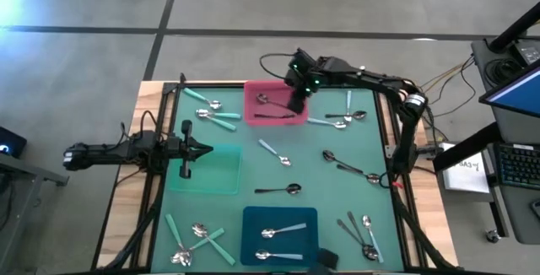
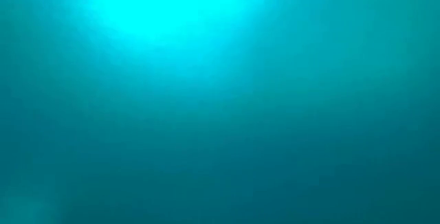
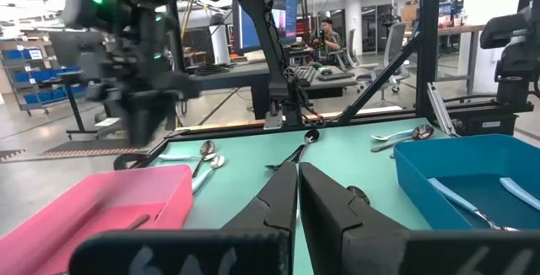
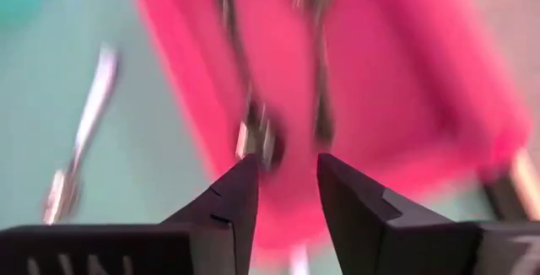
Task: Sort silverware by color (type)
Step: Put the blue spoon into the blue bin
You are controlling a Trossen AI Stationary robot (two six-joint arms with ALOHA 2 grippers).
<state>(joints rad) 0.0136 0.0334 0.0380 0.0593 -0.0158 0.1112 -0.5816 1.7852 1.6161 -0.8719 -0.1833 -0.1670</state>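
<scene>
High view: right gripper (image 1: 297, 105) hovered over pink tray (image 1: 253, 94) at far centre, dark spoons (image 1: 272, 115) in it; other spoons lay scattered on mat. Left gripper (image 1: 208, 149) waited at green tray (image 1: 221, 178), left side.
Low view: nothing discernible.
Left wrist: fingers (image 3: 278, 192) nearly together, empty.
Right wrist: fingers (image 4: 240, 192) apart, empty, above the pink tray.

Overhead: straight down on the whole bench (image 1: 337, 153). Low: nothing but a teal glow. Left wrist: level across the bench, toward the room. Right wrist: close above the pink tray (image 4: 380, 72), shared with overhead (image 1: 253, 98) and left wrist (image 3: 93, 203).
</scene>
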